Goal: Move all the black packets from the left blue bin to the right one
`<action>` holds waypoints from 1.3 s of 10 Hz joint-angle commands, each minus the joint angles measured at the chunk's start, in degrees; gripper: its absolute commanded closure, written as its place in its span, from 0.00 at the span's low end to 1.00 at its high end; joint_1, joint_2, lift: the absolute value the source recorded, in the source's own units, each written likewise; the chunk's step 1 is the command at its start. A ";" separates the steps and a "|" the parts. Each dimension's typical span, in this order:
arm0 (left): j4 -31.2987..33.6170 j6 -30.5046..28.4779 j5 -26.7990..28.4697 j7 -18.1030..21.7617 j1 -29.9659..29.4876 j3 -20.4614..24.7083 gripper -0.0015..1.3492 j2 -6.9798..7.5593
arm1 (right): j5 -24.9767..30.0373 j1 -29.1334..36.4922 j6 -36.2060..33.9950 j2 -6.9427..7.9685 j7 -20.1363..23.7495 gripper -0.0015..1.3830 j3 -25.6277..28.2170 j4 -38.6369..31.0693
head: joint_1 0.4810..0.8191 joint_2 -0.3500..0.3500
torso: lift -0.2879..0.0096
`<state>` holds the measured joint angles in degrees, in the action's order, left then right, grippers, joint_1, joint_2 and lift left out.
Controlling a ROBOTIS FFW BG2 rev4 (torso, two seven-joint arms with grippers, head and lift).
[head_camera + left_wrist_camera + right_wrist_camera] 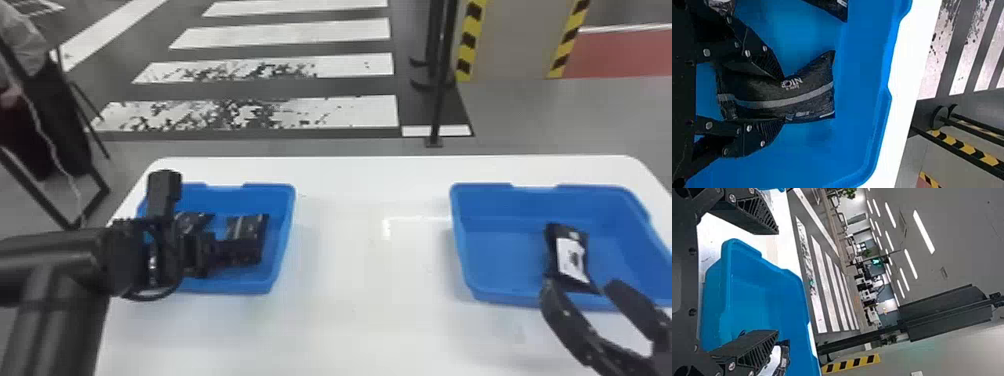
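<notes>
In the head view my left gripper (225, 255) is down in the left blue bin (284, 235) at a black packet (250, 227). The left wrist view has my left gripper (782, 100) closing on this black packet (805, 92), which is between the fingers. Another black packet (195, 220) lies farther left in the bin. My right gripper (580, 289) stands open at the front of the right blue bin (462, 245), where one black packet with a white label (572, 257) lies. In the right wrist view, nothing is between the right gripper's (775, 283) fingers.
Both bins stand on a white table (370, 280), with a wide gap of tabletop between them. Beyond the table's far edge a thin black pole (437, 100) rises from the floor. A dark frame (90, 200) stands off the table's left side.
</notes>
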<state>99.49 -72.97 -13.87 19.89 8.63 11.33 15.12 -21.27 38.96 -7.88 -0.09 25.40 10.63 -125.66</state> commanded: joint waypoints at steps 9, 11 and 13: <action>26.30 10.53 -14.58 5.43 -15.38 0.33 0.89 -0.70 | -4.44 -0.71 -1.54 -0.35 2.11 0.10 -3.20 -2.38 | 0.63 0.60 | 0.35; 26.58 11.52 -17.21 7.54 -15.94 -4.59 0.89 -1.23 | -11.86 -2.68 -2.81 -1.50 4.04 0.10 -6.97 -1.53 | 0.63 0.53 | 0.35; 26.86 11.52 -18.92 8.24 -15.24 -9.73 0.89 -1.05 | -14.49 -5.91 -3.37 -2.55 5.71 0.10 -9.71 0.72 | 0.63 0.48 | 0.35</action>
<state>126.31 -61.41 -32.21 28.05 -6.85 3.12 13.96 -35.21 33.91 -10.98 -2.36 31.07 1.65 -125.29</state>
